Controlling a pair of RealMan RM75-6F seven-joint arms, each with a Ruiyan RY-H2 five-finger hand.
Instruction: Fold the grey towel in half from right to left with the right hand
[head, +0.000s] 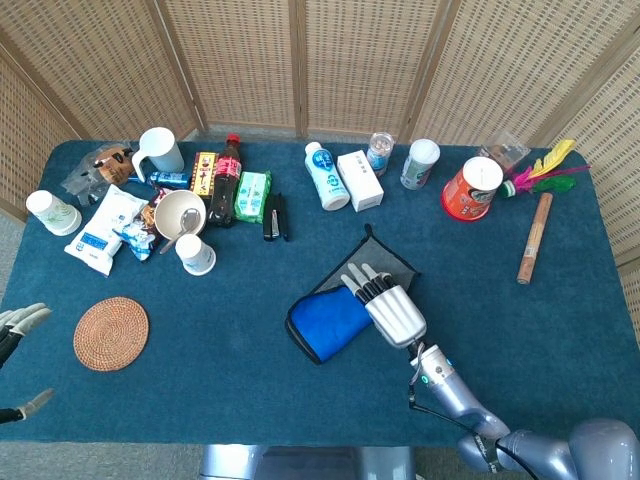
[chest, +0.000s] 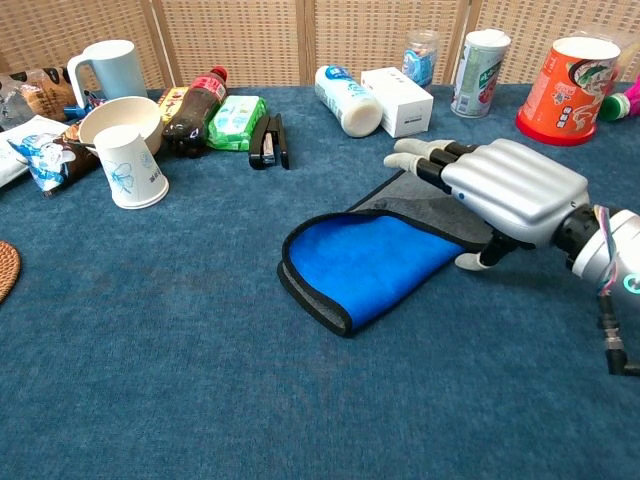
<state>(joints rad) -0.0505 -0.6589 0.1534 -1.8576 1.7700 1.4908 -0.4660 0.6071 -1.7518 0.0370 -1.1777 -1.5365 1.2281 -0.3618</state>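
The grey towel (head: 385, 262) (chest: 425, 200) lies mid-table, its blue underside (head: 330, 322) (chest: 370, 265) turned over on top of the left part, black trim around the edge. My right hand (head: 392, 308) (chest: 505, 185) hovers flat and open over the towel's right part, fingers stretched out towards the far left, thumb hanging near the towel's near right edge. It holds nothing. My left hand (head: 18, 330) shows only at the left edge of the head view, fingers apart, away from the towel.
A woven coaster (head: 111, 333) lies near left. Cups, a bottle, snack packs and a stapler (chest: 268, 140) crowd the far left. A white bottle (chest: 345, 100), box (chest: 397, 100), jars and an orange cup (chest: 565, 90) line the back. A wooden stick (head: 534, 238) lies far right.
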